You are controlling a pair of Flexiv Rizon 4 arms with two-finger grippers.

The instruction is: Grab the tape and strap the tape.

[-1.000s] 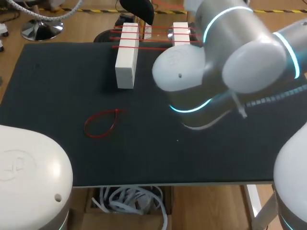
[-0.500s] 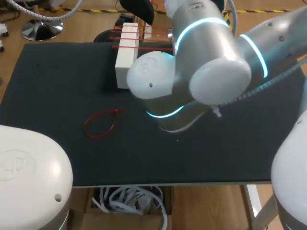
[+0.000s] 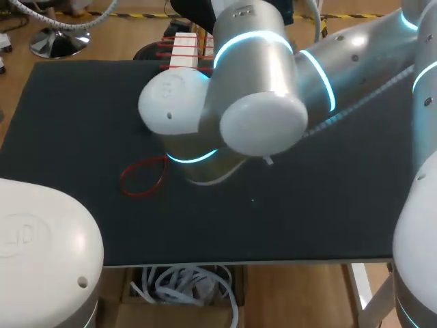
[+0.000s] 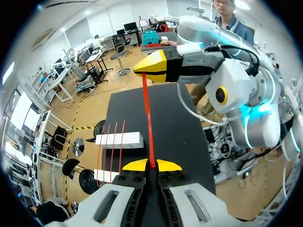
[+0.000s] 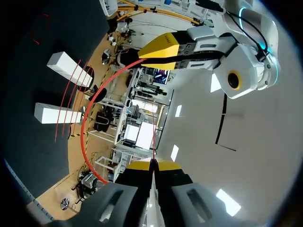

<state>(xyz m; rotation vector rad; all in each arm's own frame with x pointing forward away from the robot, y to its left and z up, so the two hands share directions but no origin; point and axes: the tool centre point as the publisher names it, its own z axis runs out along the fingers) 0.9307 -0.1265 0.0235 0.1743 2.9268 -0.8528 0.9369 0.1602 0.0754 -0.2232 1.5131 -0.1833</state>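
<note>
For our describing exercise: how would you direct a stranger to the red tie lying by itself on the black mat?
On the black mat, look at the robot's near left part. There the looped red tie lies flat, closed into a teardrop, unlike the straight ties across the white blocks and the held tie in the air.

No text, number or sign can be read in any of the views. The white housing of the left arm, at about 8 o'clock in the head view, bears a faint embossed mark. It is too shallow to make out.
</note>
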